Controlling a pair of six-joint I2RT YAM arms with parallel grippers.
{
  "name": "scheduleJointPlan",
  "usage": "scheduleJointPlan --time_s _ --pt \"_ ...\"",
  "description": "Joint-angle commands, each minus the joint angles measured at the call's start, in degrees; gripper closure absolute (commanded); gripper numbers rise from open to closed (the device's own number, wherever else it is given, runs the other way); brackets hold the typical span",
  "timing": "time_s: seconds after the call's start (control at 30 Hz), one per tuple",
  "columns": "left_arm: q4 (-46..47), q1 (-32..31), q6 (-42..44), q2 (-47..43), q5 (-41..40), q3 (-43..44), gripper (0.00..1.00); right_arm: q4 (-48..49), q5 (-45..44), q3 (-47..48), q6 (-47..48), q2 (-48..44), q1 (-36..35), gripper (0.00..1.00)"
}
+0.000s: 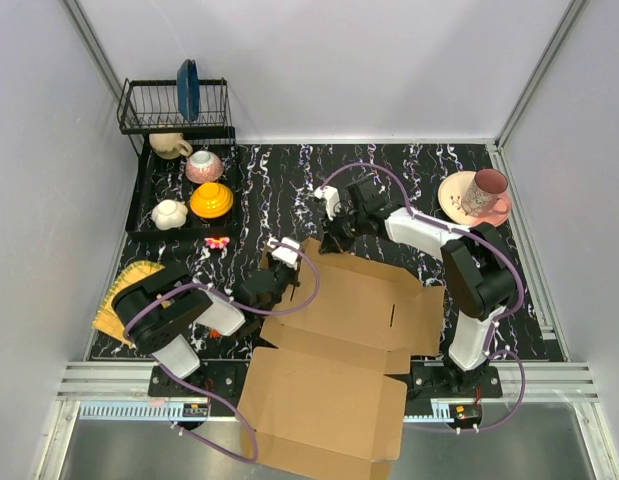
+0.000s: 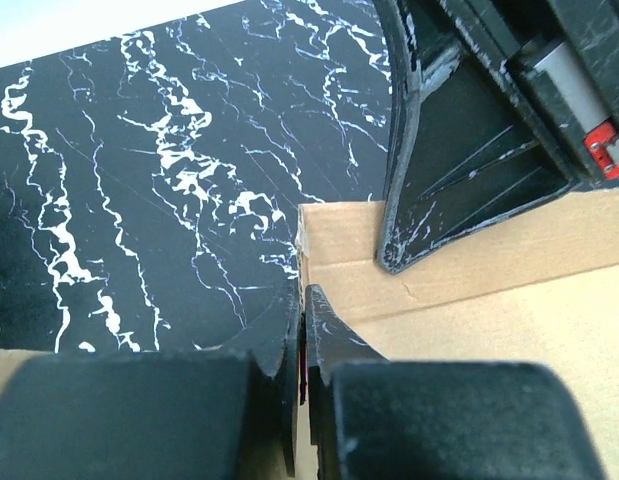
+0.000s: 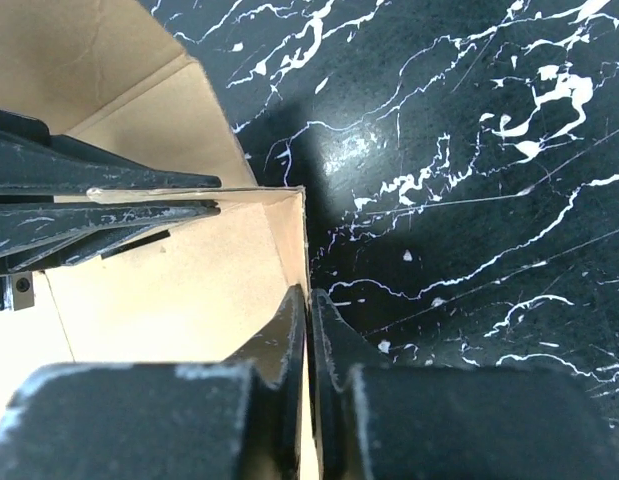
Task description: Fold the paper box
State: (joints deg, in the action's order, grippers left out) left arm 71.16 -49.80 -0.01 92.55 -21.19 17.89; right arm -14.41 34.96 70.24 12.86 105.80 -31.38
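Observation:
The paper box (image 1: pixel 359 310) is a big brown cardboard sheet, partly raised, in the middle of the black marbled table; its large near flap (image 1: pixel 324 410) hangs over the front edge. Both grippers meet at its far left corner. My left gripper (image 1: pixel 289 262) is shut on the thin edge of a cardboard wall (image 2: pixel 339 260), which runs between its jaws (image 2: pixel 301 300). My right gripper (image 1: pixel 335 236) is shut on the neighbouring upright wall (image 3: pixel 289 225), pinched between its jaws (image 3: pixel 309 300). The left gripper's black fingers (image 3: pixel 99 200) show in the right wrist view, just inside the corner.
A black dish rack (image 1: pixel 174 105) with a blue plate (image 1: pixel 187 88) stands at the back left. Below it a tray holds cups and an orange bowl (image 1: pixel 210 200). A pink cup on a plate (image 1: pixel 486 192) sits at the back right. A yellow cloth (image 1: pixel 124 290) lies at the left edge.

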Motion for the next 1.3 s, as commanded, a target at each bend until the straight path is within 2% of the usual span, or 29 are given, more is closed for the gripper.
scheduleJointPlan --time_s 0.0,0.03,0.13,0.17,0.27,0.4,0.53,0.63,0.8,0.83,0.9,0.93,1.0,1.13,1.27 --pt "24.3 -0.3 0.2 0.0 -4.2 2.0 0.95 -0.3 -6.1 -2.3 0.1 -3.1 0.0 1.0" --pt "24.3 -0.3 0.1 0.0 -4.7 2.1 0.9 -0.4 -7.2 -2.5 0.1 -4.4 0.0 1.0" --pt "24.1 -0.3 -0.9 -0.9 -7.4 2.8 0.47 -1.7 -13.6 -2.6 0.5 -6.9 -0.2 1.0" --pt "23.8 -0.3 -1.7 -1.5 -9.6 3.0 0.29 -2.0 -18.2 -2.6 0.7 -7.7 -0.4 1.0" --pt "19.8 -0.2 -1.8 -5.4 -12.1 3.5 0.16 -3.0 -26.8 -2.5 2.2 -11.5 -0.6 1.0" --pt "5.3 -0.3 -2.4 -13.0 -13.8 6.4 0.13 -3.1 -36.7 -2.8 4.4 -15.4 -1.1 1.0" --pt "-11.7 -0.3 -7.1 -21.9 -18.1 7.2 0.12 1.6 -46.4 -6.6 7.6 -20.1 -2.7 1.0" --pt "-19.0 -0.2 -9.3 -25.9 -21.0 6.9 0.12 6.8 -52.3 -11.1 9.5 -22.6 -4.1 1.0" --pt "-22.6 1.6 -13.1 -25.7 -22.0 7.2 0.09 18.0 -57.5 -18.9 9.0 -24.1 -5.7 1.0" --pt "-25.9 3.4 -14.7 -25.8 -21.2 7.7 0.07 19.2 -58.2 -20.3 9.1 -23.8 -6.1 1.0" --pt "-30.6 6.6 -19.6 -25.9 -13.0 10.3 0.05 22.3 -59.9 -21.5 9.7 -23.2 -6.5 1.0" --pt "-36.6 9.7 -21.2 -25.7 -10.6 11.7 0.05 23.8 -61.7 -22.7 11.4 -22.4 -6.9 1.0" --pt "-43.3 12.0 -23.3 -24.2 -4.6 16.3 0.05 27.0 -62.8 -23.6 13.7 -21.7 -7.5 1.0" --pt "-46.8 14.2 -20.7 -23.5 1.6 19.2 0.03 30.5 -63.3 -24.5 14.9 -21.6 -8.1 1.0" --pt "-51.8 14.2 -22.3 -23.6 8.2 19.3 0.05 30.9 -61.5 -23.1 15.3 -21.2 -8.0 1.0"
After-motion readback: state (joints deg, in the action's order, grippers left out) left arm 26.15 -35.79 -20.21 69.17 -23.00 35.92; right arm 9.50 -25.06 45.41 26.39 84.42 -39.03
